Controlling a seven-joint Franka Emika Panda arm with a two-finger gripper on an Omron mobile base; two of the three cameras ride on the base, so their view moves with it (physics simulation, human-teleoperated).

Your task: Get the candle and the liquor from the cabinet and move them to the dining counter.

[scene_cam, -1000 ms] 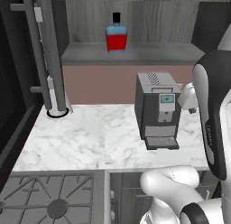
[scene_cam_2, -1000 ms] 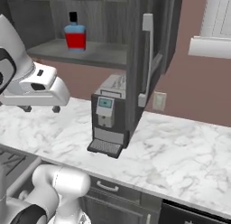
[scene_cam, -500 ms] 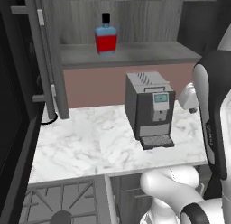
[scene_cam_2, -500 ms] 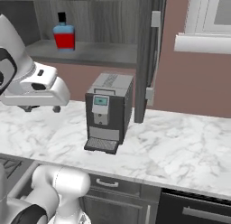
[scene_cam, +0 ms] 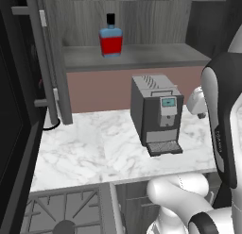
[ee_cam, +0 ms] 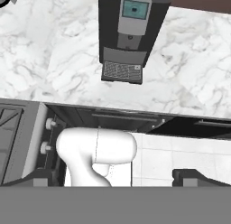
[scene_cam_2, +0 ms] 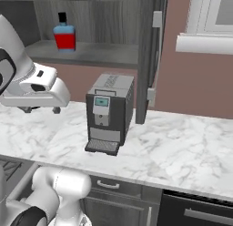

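Observation:
The liquor (scene_cam: pixel 111 39) (scene_cam_2: pixel 64 33), a red and blue bottle with a black cap, stands upright on the bottom shelf of the open dark grey cabinet (scene_cam: pixel 142 56) (scene_cam_2: pixel 104 52). My gripper (scene_cam_2: pixel 42 110) hangs over the marble worktop well below and in front of that shelf, fingers pointing down. In the hand view the gripper (ee_cam: pixel 115 178) is open, its tips far apart with nothing between them. The candle and the dining counter are out of view.
A dark coffee machine (scene_cam: pixel 156 112) (scene_cam_2: pixel 109 113) (ee_cam: pixel 133 33) stands on the marble worktop (scene_cam: pixel 94 148) under the cabinet. Open cabinet doors with silver bar handles stand at the left (scene_cam: pixel 45 63) and the right (scene_cam_2: pixel 152 56). A stove grate (scene_cam: pixel 56 214) lies low left.
The whole picture slid left early in the second as the base drove, then held still. The arm and open gripper keep their pose; the bottle has not moved on its shelf.

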